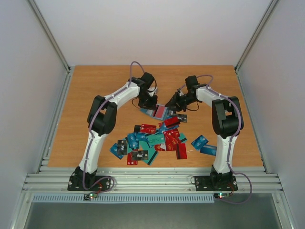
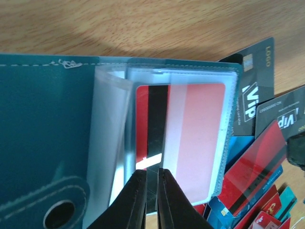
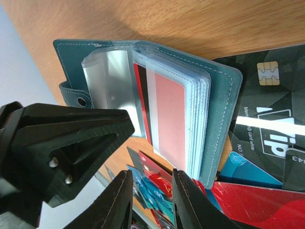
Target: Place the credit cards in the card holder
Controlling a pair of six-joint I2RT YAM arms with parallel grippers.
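With my left pincer [image 2: 152, 172] closing on the bare edge of the red card in the card holder [image 2: 43, 119] at lower centre, right pincer [image 3: 151, 174] apart, I should peel gently.

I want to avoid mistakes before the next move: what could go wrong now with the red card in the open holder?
1. The left gripper seems to pinch the red card by its bare edge outside the sleeve; pulling back could drag the card out.
2. The card holder seems to rest partly on loose black cards, so it may slide.
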